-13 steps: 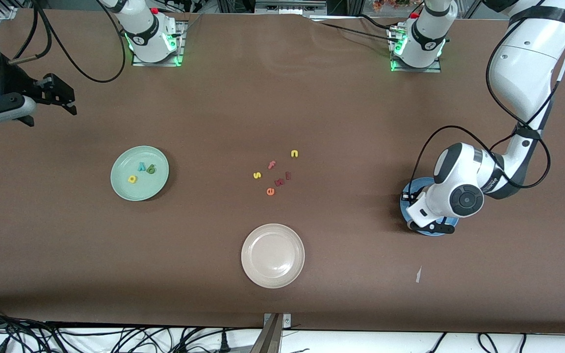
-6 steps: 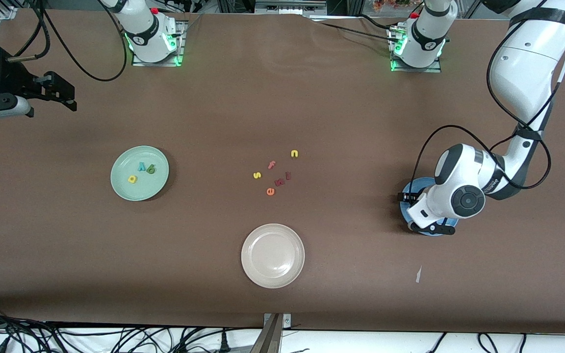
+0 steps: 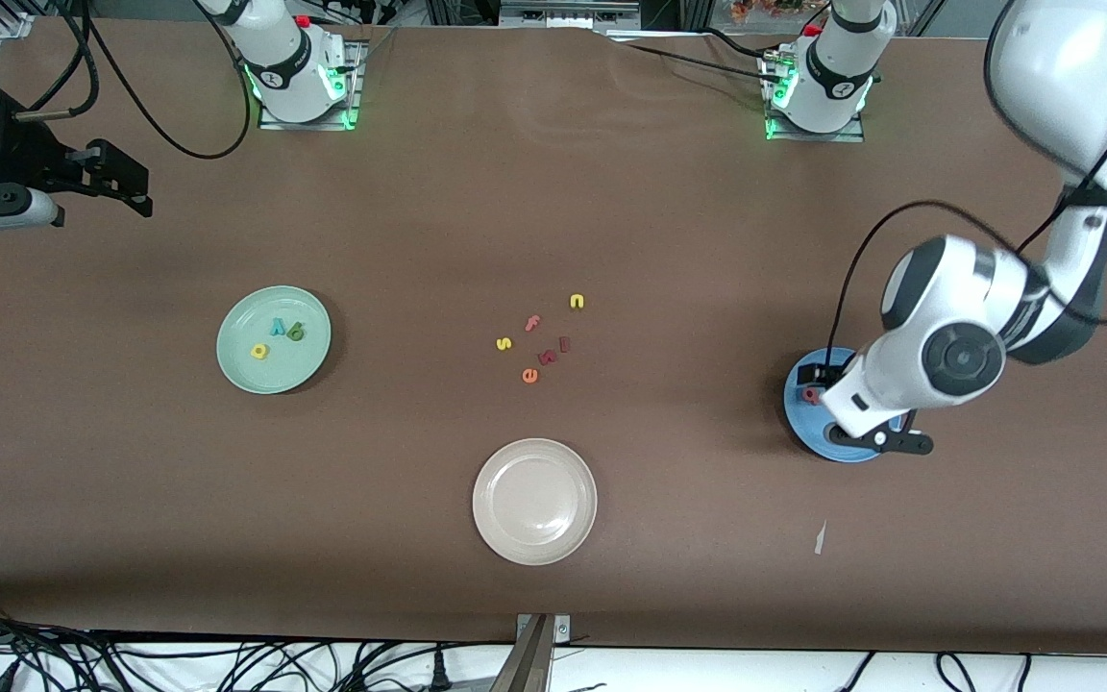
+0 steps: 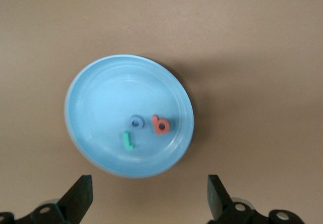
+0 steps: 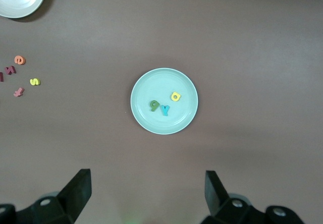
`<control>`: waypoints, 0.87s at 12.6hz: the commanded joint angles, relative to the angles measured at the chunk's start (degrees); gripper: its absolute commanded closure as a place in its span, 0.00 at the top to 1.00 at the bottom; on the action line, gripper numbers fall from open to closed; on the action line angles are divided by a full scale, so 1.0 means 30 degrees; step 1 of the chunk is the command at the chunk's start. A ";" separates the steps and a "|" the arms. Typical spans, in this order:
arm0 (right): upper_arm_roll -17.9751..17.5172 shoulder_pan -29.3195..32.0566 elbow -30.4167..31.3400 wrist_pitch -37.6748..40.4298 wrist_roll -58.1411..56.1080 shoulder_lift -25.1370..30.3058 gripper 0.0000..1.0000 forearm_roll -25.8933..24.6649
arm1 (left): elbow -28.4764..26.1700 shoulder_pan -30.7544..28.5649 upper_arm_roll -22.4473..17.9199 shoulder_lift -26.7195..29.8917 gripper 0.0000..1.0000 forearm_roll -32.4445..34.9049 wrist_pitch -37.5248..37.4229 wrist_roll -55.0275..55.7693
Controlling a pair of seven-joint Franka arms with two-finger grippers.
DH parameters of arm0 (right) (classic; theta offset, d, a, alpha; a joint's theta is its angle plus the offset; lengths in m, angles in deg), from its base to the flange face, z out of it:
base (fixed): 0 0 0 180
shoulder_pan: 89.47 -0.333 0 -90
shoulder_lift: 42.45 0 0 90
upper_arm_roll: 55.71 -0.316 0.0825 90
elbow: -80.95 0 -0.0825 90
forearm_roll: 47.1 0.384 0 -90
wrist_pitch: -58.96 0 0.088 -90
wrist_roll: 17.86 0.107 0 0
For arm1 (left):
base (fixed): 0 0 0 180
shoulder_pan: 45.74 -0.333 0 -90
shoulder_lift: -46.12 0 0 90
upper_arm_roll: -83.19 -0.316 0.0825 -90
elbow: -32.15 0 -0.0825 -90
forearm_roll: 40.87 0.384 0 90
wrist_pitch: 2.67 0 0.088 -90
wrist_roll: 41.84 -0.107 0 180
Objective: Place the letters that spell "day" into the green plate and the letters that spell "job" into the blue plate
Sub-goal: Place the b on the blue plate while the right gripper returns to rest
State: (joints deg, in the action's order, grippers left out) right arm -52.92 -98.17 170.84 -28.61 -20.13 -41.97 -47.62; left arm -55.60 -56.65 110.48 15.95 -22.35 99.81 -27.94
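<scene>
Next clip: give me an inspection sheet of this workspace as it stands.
Surface: brown table, small white scrap.
Job's things: d, a, y in green plate; j, o, b in blue plate.
Clutter: beige plate; loose letters mid-table.
Grippers: left gripper open over blue plate; right gripper open, high over green plate.
Cables: along front edge, on both arms.
Surroundings: two other white arms at far edge, equipment beyond.

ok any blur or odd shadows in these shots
Front view: the left arm is motion-smeared above the blue plate; the beige plate shows a soft glare. Left wrist view: the blue plate casts a dark crescent shadow, and its letters look soft. Right wrist view: the green plate is evenly lit and sharp.
</scene>
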 commanded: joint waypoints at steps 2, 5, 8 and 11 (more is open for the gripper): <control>-0.0051 0.0002 -0.0637 0.0477 0.0056 -0.0308 1.00 -0.0206 | -0.0633 -0.0024 0.0221 0.3637 1.00 0.0184 -0.1695 -0.0294; 0.0007 0.0060 -0.0754 0.0506 0.0143 -0.0308 1.00 -0.0206 | 0.2051 -0.0257 0.0076 0.4551 1.00 -0.2003 -0.3098 -0.0323; -0.0022 0.0061 -0.0755 0.0478 -0.0003 -0.0308 1.00 -0.0236 | 0.3875 -0.1308 -0.0042 0.4491 1.00 -0.4904 -0.4271 -0.0788; -0.0022 0.0031 -0.0755 0.0594 0.0084 -0.0337 1.00 -0.0031 | 0.4352 -0.0998 -0.1174 0.5626 1.00 -0.5120 -0.5771 -0.3363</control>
State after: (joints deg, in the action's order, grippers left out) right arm -52.81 -98.10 170.57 -28.40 -20.14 -42.18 -47.69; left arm -43.42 -61.43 109.62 30.28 -36.30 84.61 -33.50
